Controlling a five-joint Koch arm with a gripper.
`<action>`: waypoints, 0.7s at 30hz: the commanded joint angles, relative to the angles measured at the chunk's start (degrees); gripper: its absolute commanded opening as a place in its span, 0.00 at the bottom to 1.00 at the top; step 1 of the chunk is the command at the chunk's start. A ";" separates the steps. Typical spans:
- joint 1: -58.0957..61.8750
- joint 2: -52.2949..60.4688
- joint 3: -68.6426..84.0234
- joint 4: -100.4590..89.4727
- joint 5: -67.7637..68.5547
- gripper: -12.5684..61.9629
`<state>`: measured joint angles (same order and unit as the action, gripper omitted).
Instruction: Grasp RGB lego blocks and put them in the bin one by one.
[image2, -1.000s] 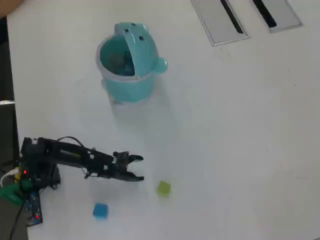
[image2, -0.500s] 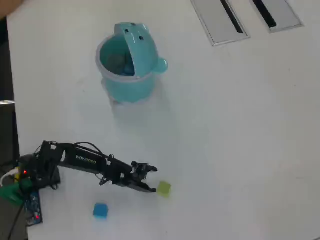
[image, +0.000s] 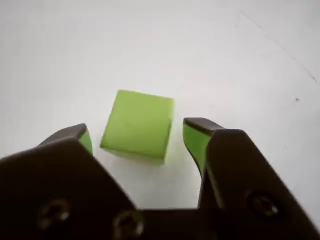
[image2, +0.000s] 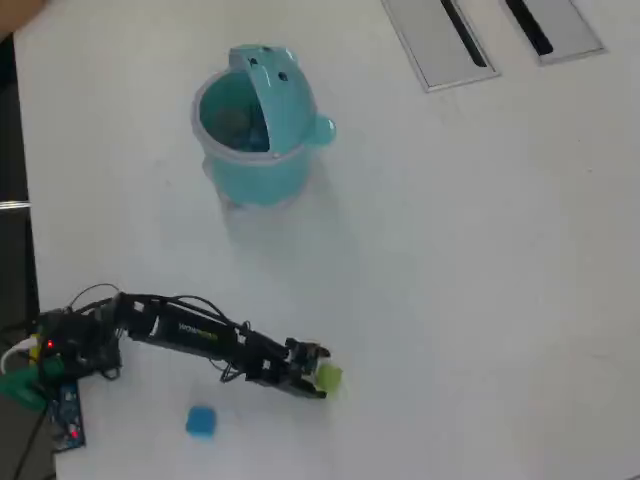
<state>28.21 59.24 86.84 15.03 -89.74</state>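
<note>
Straddling the green block (image: 137, 123) near the table's (image2: 480, 300) bottom edge, gripper (image: 136, 135) sits w/ jaws apart, not touching it. Wrist view shows gaps either side of the block; overhead view hides them but shows the blue block (image2: 201, 421) apart at lower left, and the bin (image2: 255, 130), lid up, far off toward the top edge. Grey panels (image2: 490, 35) occupy the top right corner. Open table lies to the right.
</note>
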 joint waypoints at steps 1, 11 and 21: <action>0.97 -0.70 -7.03 0.00 1.14 0.62; 1.49 -4.31 -9.58 1.14 1.14 0.49; 1.76 -4.04 -8.70 -1.23 1.14 0.33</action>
<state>29.62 53.88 82.44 16.35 -89.74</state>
